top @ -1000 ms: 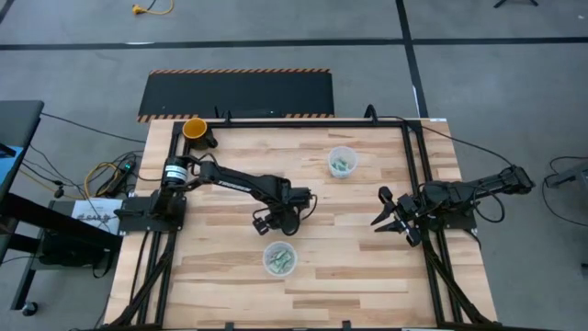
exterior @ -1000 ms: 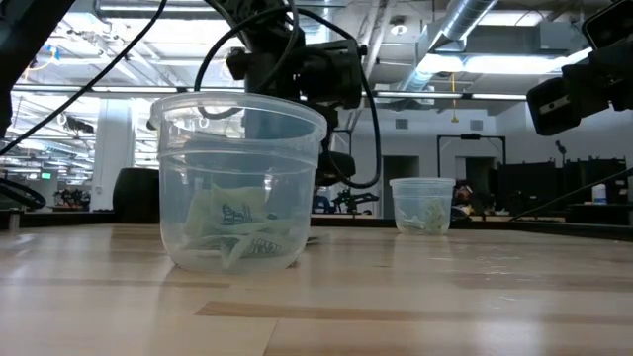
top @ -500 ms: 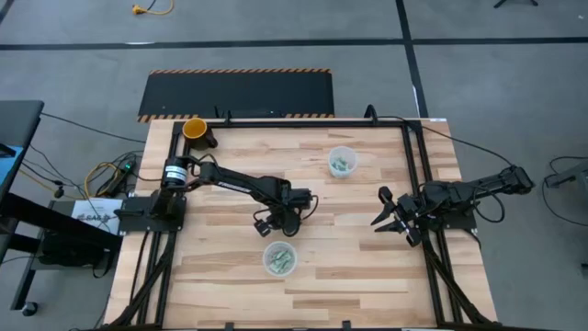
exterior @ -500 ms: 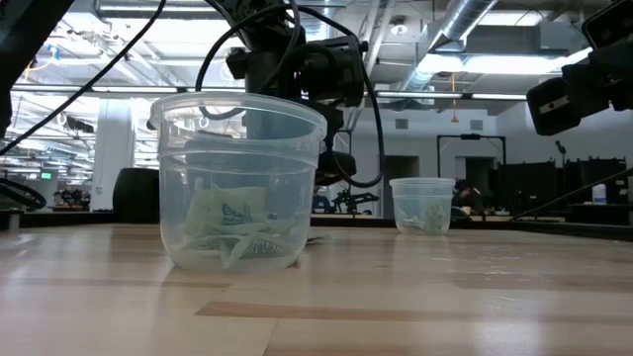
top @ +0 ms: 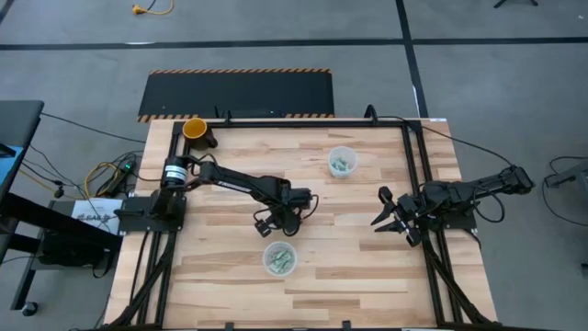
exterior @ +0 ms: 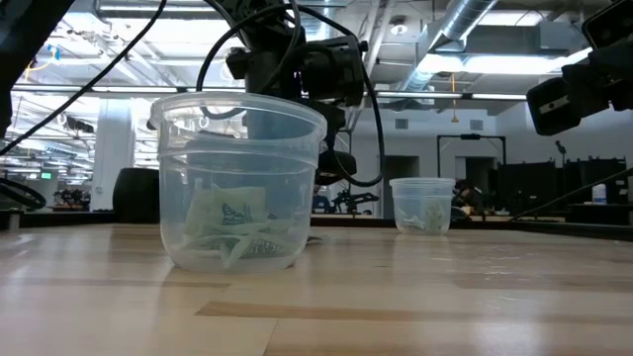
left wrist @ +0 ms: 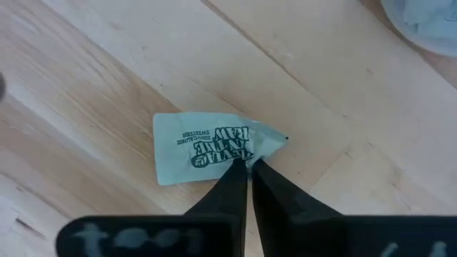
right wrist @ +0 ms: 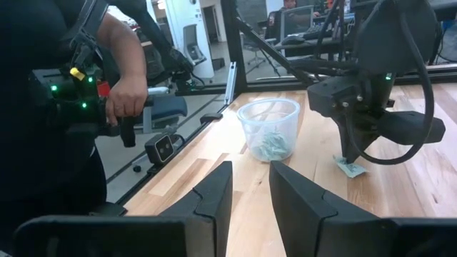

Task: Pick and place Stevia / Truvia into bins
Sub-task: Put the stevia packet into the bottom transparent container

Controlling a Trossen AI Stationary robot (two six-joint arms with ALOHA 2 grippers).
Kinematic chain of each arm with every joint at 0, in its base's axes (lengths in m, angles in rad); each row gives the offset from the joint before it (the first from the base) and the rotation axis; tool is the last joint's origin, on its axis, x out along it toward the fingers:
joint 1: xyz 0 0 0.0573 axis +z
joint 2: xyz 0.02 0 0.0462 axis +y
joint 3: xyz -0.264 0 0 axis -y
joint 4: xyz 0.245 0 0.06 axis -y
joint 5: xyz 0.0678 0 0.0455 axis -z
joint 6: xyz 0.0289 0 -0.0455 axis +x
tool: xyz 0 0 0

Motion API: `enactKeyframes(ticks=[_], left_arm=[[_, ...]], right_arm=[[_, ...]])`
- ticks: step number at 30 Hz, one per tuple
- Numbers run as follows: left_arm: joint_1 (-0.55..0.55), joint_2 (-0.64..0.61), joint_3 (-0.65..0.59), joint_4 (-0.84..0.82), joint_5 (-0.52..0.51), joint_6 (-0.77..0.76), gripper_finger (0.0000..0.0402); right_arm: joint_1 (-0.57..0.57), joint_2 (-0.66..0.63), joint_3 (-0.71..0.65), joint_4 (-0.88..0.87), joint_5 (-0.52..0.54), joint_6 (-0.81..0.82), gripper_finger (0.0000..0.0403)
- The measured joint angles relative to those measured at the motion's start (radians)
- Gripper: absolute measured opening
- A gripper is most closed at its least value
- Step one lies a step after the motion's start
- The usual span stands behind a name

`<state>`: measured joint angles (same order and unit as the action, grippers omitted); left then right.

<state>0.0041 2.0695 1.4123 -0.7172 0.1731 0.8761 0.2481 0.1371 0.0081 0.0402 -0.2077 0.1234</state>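
Observation:
One green-and-white Stevia packet [left wrist: 203, 146] lies flat on the wooden table, between the two clear bins. My left gripper [left wrist: 248, 168] stands over it, pointing steeply down, and is shut on it; the high view shows this gripper [top: 280, 223] at mid-table. The near bin [top: 279, 258] and the far bin [top: 342, 162] each hold several packets. My right gripper [top: 390, 213] waits open and level at the table's right side, touching nothing. In the right wrist view the packet [right wrist: 350, 169] shows under the left arm's fingers. My left gripper pinches the packet between its two fingertips at one long edge, close to one end [left wrist: 246, 153]. The fingers come from above, pointing steeply down. The packet still lies on the table, and its pinched end [left wrist: 270, 141] is puckered up a little.
An orange cup [top: 195, 128] stands at the table's far left corner. A black frame rail [top: 418, 175] runs along the right side. A person's hand [right wrist: 128, 93] holds a controller beyond the table. Bare wood lies around the packet.
My left gripper has shut its fingers on the packet while staying in place above the table. The packet has stayed where it was on the wood. The bins have not moved.

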Motion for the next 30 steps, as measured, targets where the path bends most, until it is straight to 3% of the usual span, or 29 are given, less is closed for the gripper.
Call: enactKeyframes(ticks=[7,14,17,21,30], left_arm=[[0.052,-0.041,-0.004,0.017,-0.123,0.001,0.0001],[0.106,-0.108,0.019,0.017,-0.162,-0.027,0.0],[0.111,-0.157,0.024,0.03,-0.24,-0.02,0.0],[0.091,-0.222,0.024,0.077,-0.381,0.001,0.0],[-0.019,-0.409,0.033,0.088,-0.444,-0.034,0.0]], right_arm=[[0.0,0.0,0.0,0.0,0.0,0.0,0.0087],[0.0,0.0,0.0,0.0,0.0,0.0,0.0087],[0.0,0.0,0.0,0.0,0.0,0.0,0.0087],[0.0,0.0,0.0,0.0,0.0,0.0,0.0087],[0.0,0.0,0.0,0.0,0.0,0.0,0.0087]])
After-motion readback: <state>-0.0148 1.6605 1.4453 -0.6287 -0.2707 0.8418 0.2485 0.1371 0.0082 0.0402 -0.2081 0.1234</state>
